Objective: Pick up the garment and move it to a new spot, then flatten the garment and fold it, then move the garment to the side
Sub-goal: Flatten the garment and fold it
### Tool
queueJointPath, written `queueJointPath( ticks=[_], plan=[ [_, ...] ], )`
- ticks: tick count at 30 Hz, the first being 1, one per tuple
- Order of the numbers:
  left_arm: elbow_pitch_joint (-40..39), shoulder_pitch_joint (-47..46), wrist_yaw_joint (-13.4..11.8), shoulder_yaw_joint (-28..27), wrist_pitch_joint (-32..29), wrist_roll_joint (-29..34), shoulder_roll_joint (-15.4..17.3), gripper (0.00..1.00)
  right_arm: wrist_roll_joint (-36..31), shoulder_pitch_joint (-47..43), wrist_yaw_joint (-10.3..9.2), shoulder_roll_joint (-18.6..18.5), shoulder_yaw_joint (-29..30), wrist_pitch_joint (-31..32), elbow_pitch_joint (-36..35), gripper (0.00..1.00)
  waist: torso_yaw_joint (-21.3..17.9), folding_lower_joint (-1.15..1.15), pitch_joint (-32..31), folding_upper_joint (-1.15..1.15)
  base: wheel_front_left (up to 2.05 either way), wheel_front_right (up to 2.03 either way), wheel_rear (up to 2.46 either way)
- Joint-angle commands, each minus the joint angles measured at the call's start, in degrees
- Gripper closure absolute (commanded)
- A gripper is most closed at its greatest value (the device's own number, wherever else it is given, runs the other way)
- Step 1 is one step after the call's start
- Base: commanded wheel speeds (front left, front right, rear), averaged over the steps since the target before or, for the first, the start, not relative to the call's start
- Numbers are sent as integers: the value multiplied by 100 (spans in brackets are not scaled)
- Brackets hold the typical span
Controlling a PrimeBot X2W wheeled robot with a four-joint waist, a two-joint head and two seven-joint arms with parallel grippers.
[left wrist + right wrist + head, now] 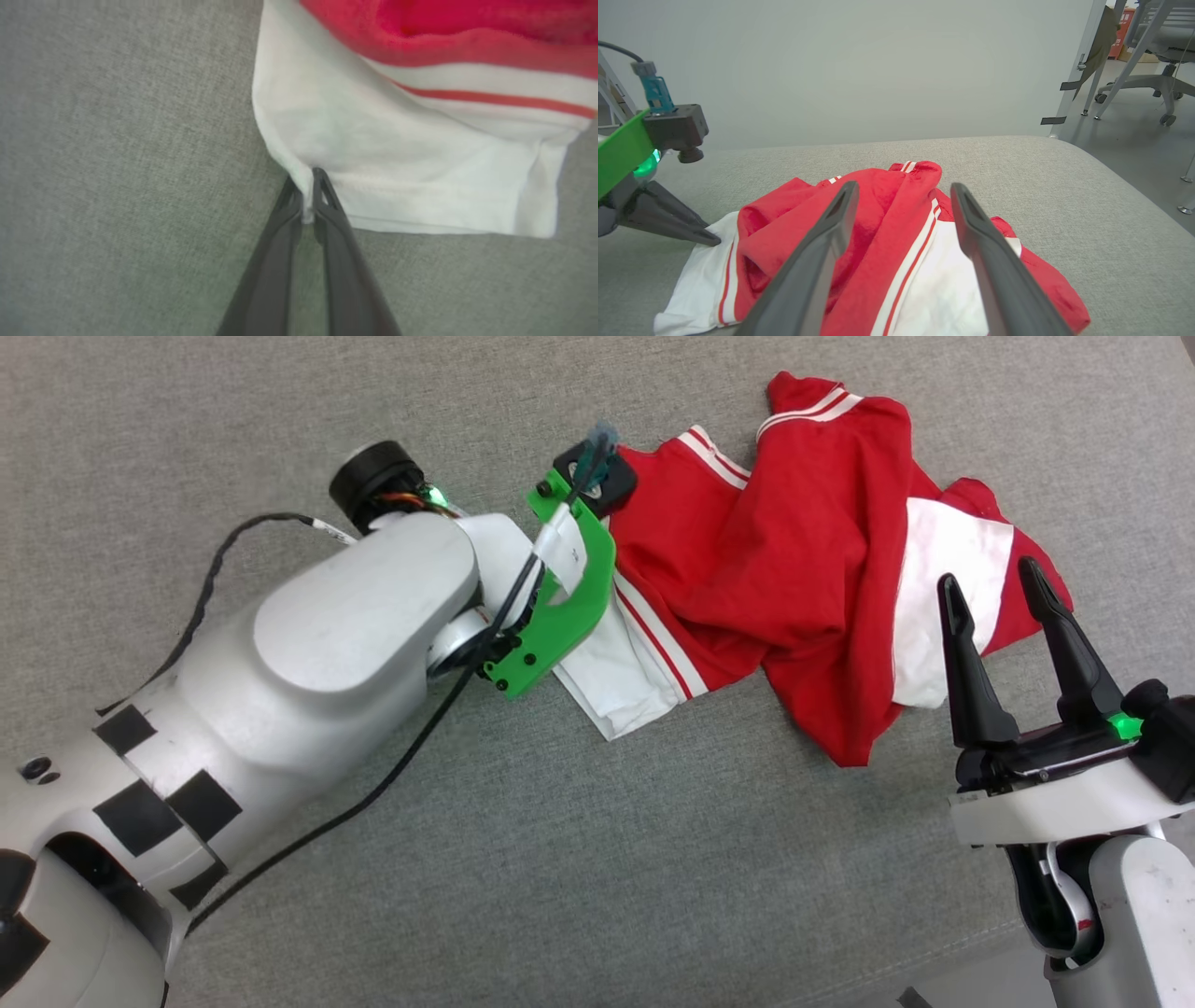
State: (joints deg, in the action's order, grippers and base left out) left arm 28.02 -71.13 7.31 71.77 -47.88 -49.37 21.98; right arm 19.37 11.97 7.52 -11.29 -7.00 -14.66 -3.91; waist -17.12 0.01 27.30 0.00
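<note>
Grey woven-fabric surface [560, 859] spreads out under the garment on every side. Crumpled red jersey garment [803, 579] w/ white short sleeves & red-white striped trim lies bunched on it, not flat. Its white sleeve [616, 681] sticks out at the garment's lower-left corner in head view, and a second white panel shows on the garment's right side.

Pale grey left arm [364, 616] w/ bright green plastic bracket [569, 607] reaches in to the garment's left edge, the bracket overlapping the white sleeve.

Right gripper [990, 577], two long dark fingers, stands at the garment's right side. The fingers are spread wide apart w/ nothing btwn them. Their tips overlap the garment's right white panel in head view; contact unclear.

Left gripper [306, 186], slim dark fingers, is at the garment's left edge, drawn together & clamped on the white sleeve's edge. A thin fold of white cloth is pinched btwn the tips.
</note>
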Motion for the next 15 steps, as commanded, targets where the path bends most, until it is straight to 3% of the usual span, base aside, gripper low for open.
queueJointPath(
  ticks=[1, 5, 8, 15],
  plan=[
    [62, 350, 17, 157, 68, 31, 35, 100, 0, 85, -3, 12, 16, -33, 21, 0, 74, -1, -70, 0, 0, 0, 0],
    [-185, 246, 17, 157, 734, 354, 64, 100, -35, -3, -3, -31, 70, -34, 47, 0, 249, -1, -293, 0, 0, 0, 0],
    [-242, 240, 17, 156, 1460, 110, 123, 100, -58, -127, -3, -66, 130, -34, 66, 0, 406, -1, -494, 0, 0, 0, 0],
    [-317, 473, 9, -16, 2779, -110, 667, 100, -113, -440, -3, -118, 293, -34, 81, 0, 787, -1, -893, 0, 0, 0, 0]
  ],
)
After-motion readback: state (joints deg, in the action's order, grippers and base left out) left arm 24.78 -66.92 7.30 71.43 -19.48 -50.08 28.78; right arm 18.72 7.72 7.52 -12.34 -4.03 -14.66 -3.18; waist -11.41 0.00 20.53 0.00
